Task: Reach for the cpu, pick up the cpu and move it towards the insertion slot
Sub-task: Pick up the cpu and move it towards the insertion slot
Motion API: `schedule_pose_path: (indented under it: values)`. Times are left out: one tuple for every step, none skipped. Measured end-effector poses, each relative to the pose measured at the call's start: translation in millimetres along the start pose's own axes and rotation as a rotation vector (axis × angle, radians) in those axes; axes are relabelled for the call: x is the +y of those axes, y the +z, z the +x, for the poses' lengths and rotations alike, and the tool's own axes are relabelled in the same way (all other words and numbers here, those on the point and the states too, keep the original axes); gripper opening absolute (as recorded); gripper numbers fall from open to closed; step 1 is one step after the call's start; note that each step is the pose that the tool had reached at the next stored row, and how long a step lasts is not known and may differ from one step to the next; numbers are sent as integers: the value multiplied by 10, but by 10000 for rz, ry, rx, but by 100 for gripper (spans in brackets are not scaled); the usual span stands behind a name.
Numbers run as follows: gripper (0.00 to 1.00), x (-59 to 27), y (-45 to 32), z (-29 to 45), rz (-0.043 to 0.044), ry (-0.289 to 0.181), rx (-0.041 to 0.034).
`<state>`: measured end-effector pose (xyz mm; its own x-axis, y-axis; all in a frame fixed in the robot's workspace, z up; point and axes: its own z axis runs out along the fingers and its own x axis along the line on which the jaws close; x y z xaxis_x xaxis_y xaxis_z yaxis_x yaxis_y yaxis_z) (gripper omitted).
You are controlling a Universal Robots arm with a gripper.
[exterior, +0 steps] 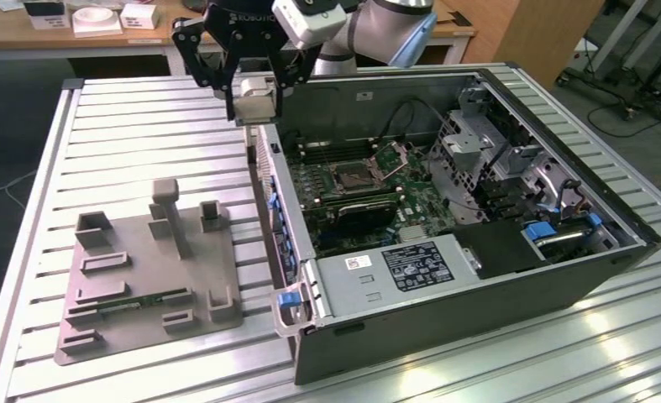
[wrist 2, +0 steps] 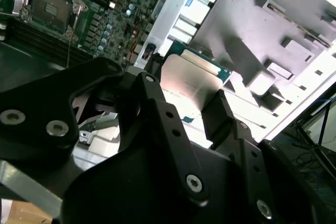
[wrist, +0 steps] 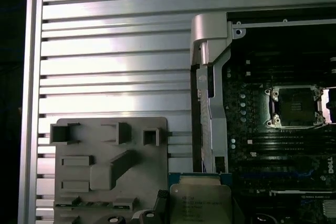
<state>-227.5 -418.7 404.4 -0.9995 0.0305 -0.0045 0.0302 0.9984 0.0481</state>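
My gripper [exterior: 254, 94] is shut on the cpu [exterior: 254, 91], a pale square chip held in the air above the far corner of the open computer case. In the second wrist view the cpu [wrist 2: 189, 85] sits between the two black fingers [wrist 2: 152, 103]. The first wrist view has the cpu [wrist: 202, 200] over the case's side wall, between the tray and the board. The insertion slot [exterior: 353, 176] is a square silver-framed socket with a dark centre on the green board, its hinged plate [exterior: 396, 159] raised. It also appears in both wrist views [wrist 2: 50, 9] [wrist: 294, 106], apart from the cpu.
A grey plastic tray [exterior: 139, 277] with recesses and upright posts lies on the slatted metal table [exterior: 118, 134] at the exterior view's left. The case wall [exterior: 274, 201] stands between tray and board. Drive cages [exterior: 487, 159] and cables crowd the case's right side.
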Motion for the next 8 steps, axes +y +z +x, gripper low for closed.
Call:
schedule_pose_path:
  values:
    - [55,33,1,1,2,-1,2]
    - [55,66,4,2,1,-1,1]
    - [55,97,6,3,0,0,1]
    - [55,127,9,4,0,0,0]
    - [55,162,10,5,1,0,1]
    - [55,194,12,6,2,0,2]
    - [55,223,14,7,1,0,1]
    - [55,250,16,8,0,0,0]
